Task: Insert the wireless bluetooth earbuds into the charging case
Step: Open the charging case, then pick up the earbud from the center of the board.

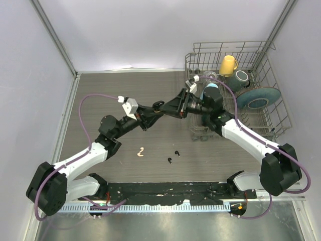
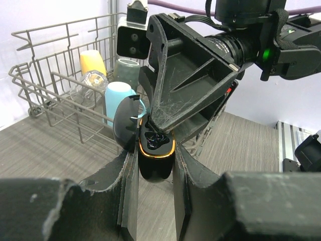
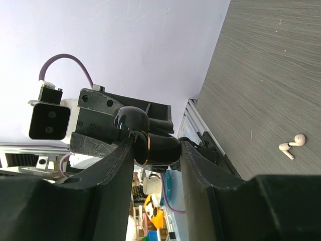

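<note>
Left gripper (image 2: 155,153): jaws pinch the case (image 2: 156,169) by its lower body, holding it upright above mid-desk with the lid swung open toward the back. The contents of its wells are too dark to tell.

Right gripper (image 3: 156,149): jaws partly closed, flanking the same case at its rim end and appearing to touch both sides.

White earbud (image 1: 141,151): lying on the desk (image 1: 125,90), near the left forearm.

Black earbud (image 1: 173,156): on the desk to the right of the white one, apart from it.

Rack (image 1: 200,131): far right corner, holding cups and a plate.
</note>
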`<move>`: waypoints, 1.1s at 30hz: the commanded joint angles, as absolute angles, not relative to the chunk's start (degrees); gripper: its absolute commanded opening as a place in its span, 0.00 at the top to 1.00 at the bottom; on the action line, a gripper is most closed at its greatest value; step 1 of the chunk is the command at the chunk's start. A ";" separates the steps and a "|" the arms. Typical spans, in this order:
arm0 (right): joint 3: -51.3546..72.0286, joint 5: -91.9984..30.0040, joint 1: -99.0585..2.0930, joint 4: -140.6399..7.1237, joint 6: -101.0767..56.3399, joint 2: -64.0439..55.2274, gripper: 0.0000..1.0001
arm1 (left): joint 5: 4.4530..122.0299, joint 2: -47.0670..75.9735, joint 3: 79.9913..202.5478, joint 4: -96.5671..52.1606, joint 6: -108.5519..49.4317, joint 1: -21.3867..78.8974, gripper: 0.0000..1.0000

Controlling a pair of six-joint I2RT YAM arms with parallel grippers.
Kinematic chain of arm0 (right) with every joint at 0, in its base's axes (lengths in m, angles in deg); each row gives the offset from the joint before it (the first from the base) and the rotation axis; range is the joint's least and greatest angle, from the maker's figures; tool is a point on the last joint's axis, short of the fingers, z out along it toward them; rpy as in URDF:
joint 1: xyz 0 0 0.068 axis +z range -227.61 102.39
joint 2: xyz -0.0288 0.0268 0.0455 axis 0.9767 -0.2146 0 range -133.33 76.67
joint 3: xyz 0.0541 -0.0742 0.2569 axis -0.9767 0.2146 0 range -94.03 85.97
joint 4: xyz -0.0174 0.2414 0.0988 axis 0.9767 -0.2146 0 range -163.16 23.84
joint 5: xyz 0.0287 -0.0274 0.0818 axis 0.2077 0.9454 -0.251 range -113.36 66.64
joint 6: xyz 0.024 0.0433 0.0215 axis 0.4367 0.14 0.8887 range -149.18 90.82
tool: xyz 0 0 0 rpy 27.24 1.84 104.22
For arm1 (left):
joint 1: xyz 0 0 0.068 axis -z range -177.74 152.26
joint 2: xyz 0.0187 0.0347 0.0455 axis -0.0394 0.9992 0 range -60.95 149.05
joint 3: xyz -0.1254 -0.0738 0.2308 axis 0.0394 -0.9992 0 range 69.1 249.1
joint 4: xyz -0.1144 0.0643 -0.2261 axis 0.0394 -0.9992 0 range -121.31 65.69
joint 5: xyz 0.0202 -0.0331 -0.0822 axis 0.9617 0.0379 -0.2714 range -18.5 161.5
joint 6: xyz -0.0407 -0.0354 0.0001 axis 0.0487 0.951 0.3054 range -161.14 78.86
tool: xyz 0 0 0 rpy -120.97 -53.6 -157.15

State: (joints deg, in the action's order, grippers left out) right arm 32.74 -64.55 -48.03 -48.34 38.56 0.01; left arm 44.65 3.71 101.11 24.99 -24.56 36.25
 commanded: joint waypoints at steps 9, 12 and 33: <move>29.55 -65.28 -46.06 -52.97 29.18 3.19 0.25 | 50.58 -3.64 95.39 29.92 -27.87 36.53 1.00; 28.32 -63.27 -46.06 -56.56 26.20 4.16 0.23 | 52.60 -5.93 93.19 29.48 -28.22 36.45 1.00; 27.79 -41.47 -44.48 -94.01 -1.83 11.03 0.16 | 61.92 -35.36 79.93 13.58 -28.49 36.53 1.00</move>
